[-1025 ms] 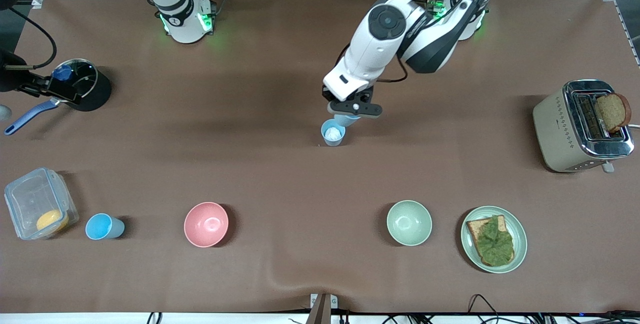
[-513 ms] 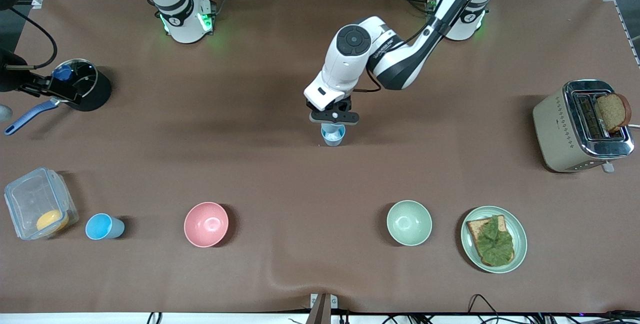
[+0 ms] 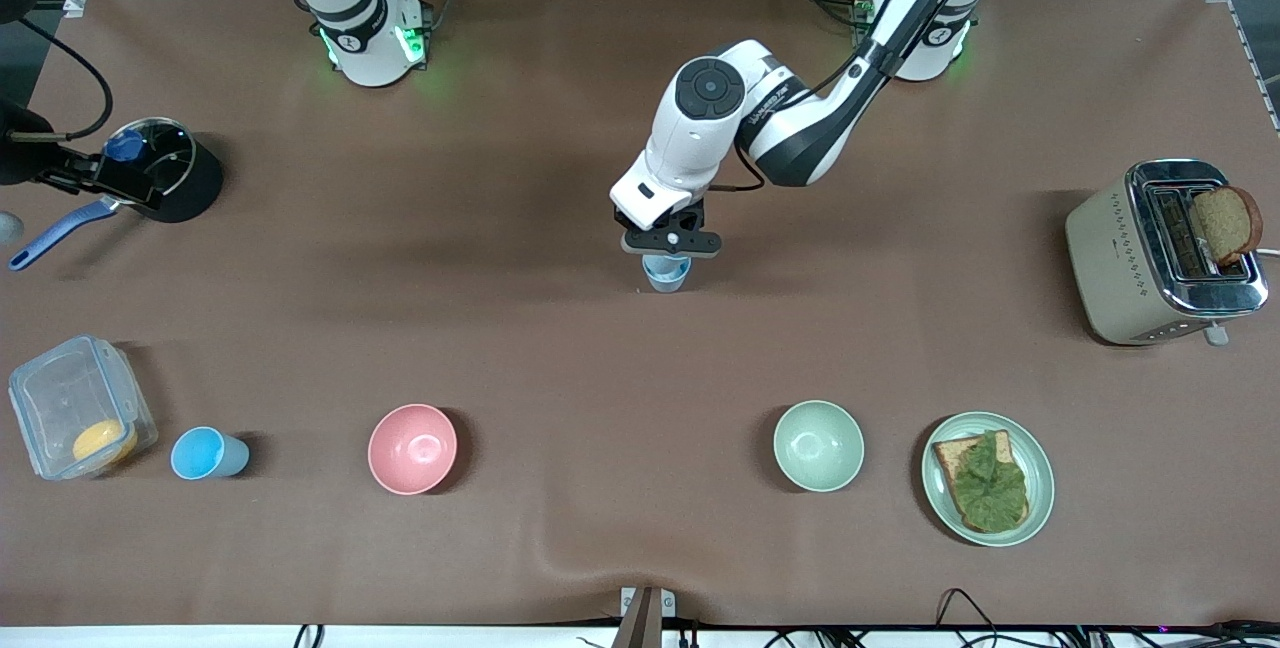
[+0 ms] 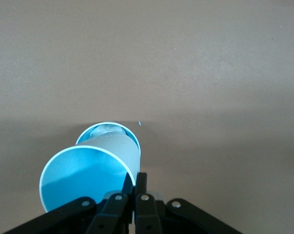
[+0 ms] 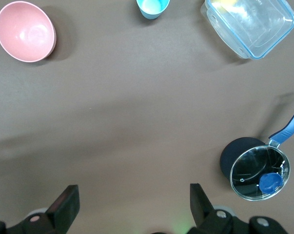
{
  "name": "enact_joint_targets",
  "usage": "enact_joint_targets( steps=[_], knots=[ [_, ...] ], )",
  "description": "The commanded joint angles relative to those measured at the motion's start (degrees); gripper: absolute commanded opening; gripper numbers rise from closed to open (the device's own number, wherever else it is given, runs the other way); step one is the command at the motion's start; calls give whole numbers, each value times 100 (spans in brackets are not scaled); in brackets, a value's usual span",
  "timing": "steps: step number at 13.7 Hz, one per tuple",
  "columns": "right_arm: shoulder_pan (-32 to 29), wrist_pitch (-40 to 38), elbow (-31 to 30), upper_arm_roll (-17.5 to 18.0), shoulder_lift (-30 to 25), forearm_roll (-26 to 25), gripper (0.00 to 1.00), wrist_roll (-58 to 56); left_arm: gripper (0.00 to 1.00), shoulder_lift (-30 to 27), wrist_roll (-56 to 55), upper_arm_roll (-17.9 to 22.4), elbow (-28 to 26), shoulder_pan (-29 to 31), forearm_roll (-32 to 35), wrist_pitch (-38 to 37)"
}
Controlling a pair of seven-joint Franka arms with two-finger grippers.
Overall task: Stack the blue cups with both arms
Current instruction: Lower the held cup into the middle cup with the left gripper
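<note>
My left gripper [image 3: 668,248] is shut on the rim of a blue cup [image 4: 88,173], one finger inside and one outside, seen in the left wrist view [image 4: 135,179]. The held cup hangs tilted over a second blue cup [image 3: 666,275] standing mid-table; its base meets that cup's mouth [image 4: 107,129]. How deep it sits is hidden. A third blue cup [image 3: 208,454] stands near the front camera at the right arm's end, also in the right wrist view [image 5: 152,7]. My right gripper [image 5: 132,207] is open and empty, high over the table near its base.
A pink bowl [image 3: 412,448] and a pale green bowl [image 3: 818,445] stand near the front camera. A plate [image 3: 1042,453] holds toast. A toaster [image 3: 1150,253] stands at the left arm's end. A clear container [image 3: 80,418] and a black pot [image 3: 165,168] are at the right arm's end.
My left gripper has moved the held cup a little sideways over the standing cup and lowered it onto its mouth. The right arm has not moved.
</note>
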Motion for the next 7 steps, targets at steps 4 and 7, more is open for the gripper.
enact_joint_targets(
  steps=[4,7],
  knots=[
    [-114,-104,136,97,73,-98,100,-13,0,84,-56,95,93,-36,172,-21],
    [-122,-104,136,97,73,-98,100,-5,40,84,-65,95,85,-36,163,-21]
  ],
)
